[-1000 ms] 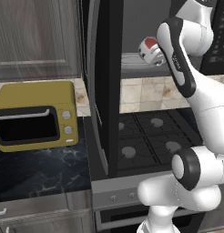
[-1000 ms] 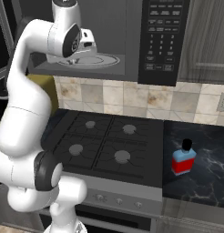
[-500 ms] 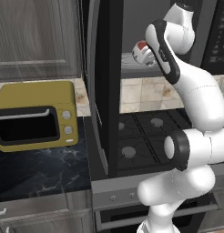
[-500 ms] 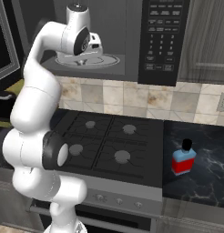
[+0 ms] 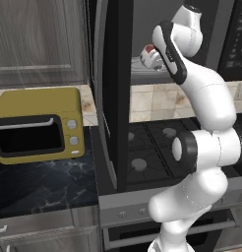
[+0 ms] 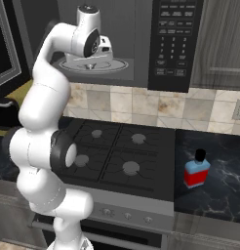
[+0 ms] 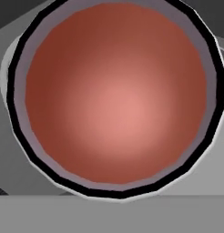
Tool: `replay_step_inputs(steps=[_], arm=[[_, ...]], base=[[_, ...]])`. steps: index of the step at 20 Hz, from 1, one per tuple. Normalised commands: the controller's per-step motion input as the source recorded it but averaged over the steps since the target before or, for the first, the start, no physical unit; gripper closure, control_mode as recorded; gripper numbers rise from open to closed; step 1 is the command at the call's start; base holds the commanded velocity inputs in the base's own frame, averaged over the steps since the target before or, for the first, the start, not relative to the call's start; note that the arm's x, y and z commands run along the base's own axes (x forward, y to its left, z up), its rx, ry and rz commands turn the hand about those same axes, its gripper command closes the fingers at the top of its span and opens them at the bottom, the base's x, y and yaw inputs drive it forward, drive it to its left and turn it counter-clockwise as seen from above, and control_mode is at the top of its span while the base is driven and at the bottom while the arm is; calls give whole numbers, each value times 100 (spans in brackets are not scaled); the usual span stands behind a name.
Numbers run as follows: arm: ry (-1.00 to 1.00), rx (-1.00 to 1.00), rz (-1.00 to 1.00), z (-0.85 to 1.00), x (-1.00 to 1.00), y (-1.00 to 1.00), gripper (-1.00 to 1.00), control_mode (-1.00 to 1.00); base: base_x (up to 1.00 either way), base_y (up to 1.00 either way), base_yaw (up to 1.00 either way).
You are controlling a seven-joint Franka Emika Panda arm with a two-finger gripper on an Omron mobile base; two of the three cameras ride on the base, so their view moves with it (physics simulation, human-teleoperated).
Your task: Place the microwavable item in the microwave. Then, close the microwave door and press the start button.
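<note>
Microwave (image 6: 175, 44) was the landmark: door (image 5: 110, 93) swung fully open off its left side, cavity exposed with the glass turntable (image 6: 95, 64) inside. Stove (image 6: 117, 156) sat directly below it. Yellow oven (image 5: 39, 123) was on the counter (image 5: 44, 182) left of the door; bottle (image 6: 196, 169) on the counter below and right of the keypad. Tool (image 5: 156, 58) was clamped shut on the mug (image 5: 151, 56), held at the cavity mouth over the turntable. Hand view looked straight into the mug's reddish interior (image 7: 116, 95).

Arm raised high, elbow bent, gripper (image 5: 151, 58) shut at wrist.
</note>
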Motion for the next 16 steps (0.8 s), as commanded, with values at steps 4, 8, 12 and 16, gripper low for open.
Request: replay_step_inputs(steps=[4, 8, 12, 16], arm=[[7, 0, 0, -10, 38, 0, -100, -100], [5, 0, 0, -23, 18, 0, -100, -100], [0, 0, 0, -9, 3, 0, -100, -100], [-13, 0, 0, -3, -41, 0, -100, -100]], base=[[0, 0, 0], [0, 0, 0], [0, 0, 0], [0, 0, 0]])
